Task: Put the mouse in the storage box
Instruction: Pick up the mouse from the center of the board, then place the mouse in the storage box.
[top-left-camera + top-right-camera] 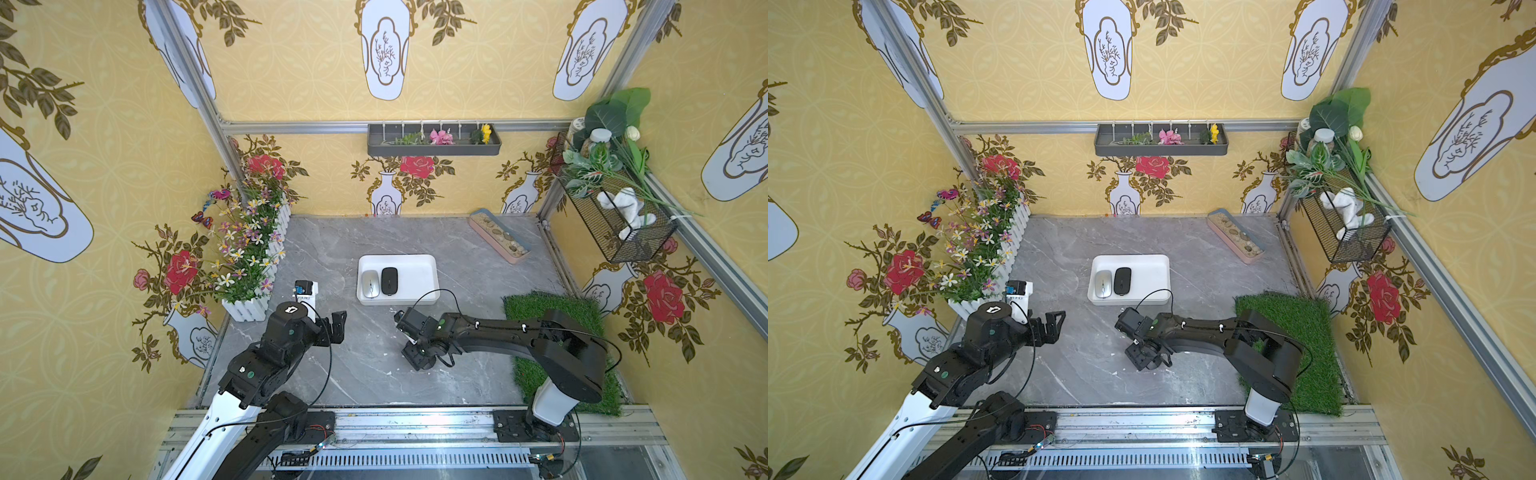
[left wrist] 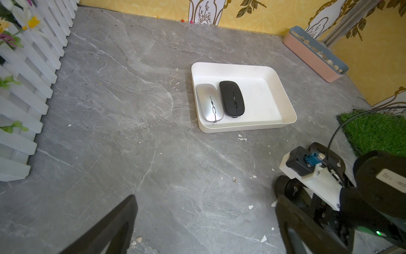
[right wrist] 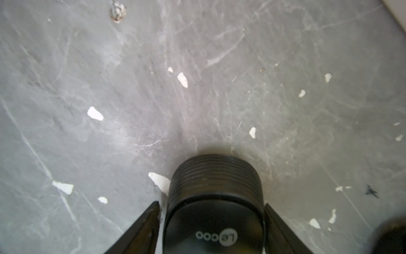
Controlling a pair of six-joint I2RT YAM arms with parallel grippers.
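Item: black mouse point(image 3: 215, 176), lying on the grey counter point(image 1: 365, 374), near the storage box point(image 1: 415, 272) but outside it.
My right hand point(image 3: 212, 204): lowered to the counter, one finger on either side of that mouse. I cannot tell whether it is gripped.
My left hand point(image 2: 206, 198): released, fingers wide apart, above the counter.
Box contents: silver mouse point(image 1: 370, 284) and second black mouse point(image 1: 389, 281), side by side at one end.

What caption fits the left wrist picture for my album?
Side by side in the white storage box: silver mouse and black mouse.
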